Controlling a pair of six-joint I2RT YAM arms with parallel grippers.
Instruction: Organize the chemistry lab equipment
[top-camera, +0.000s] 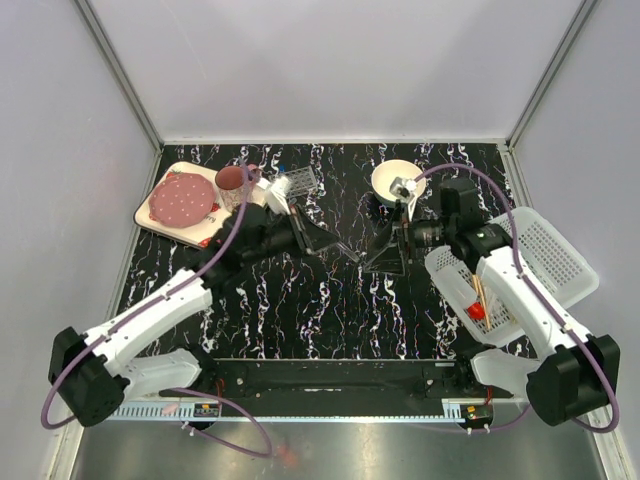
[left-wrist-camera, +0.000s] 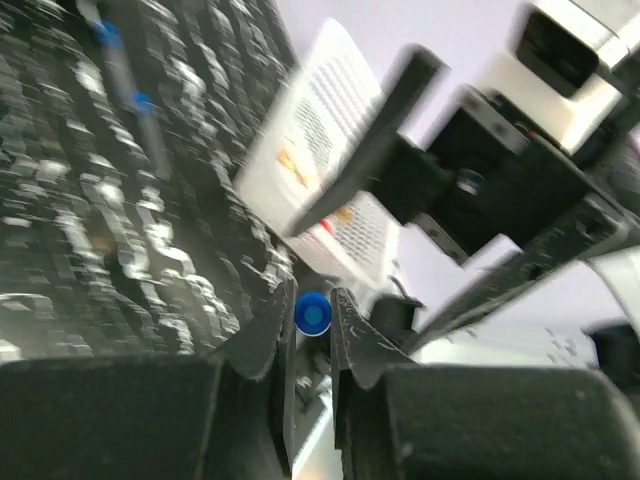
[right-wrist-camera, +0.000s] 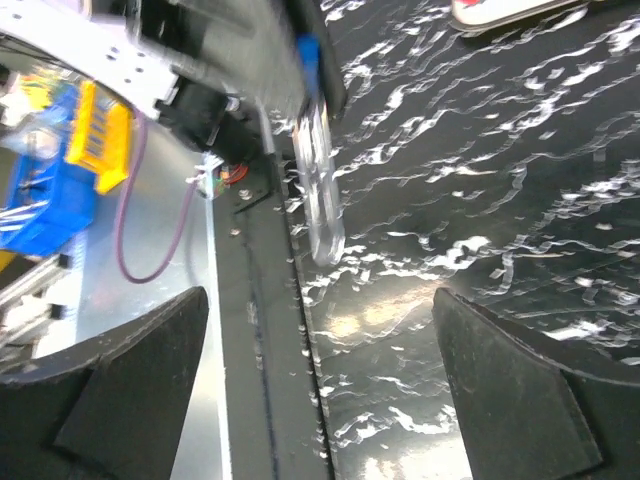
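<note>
While pinching blue-capped tube (right-wrist-camera: 318, 190) w/ left end effector (left-wrist-camera: 312, 308) (right end effector (right-wrist-camera: 320, 300) splayed wide), may drop it if loosened early.

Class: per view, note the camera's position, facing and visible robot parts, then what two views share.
Top external: overhead behind the bases, facing down on the black marbled table; left arm and right arm show.
Left wrist: on the left arm, facing the white perforated basket; left claw grips a clear blue-capped tube.
Right wrist: on the right arm, facing the table; open right claw shows.
Both wrist views share that tube.
</note>
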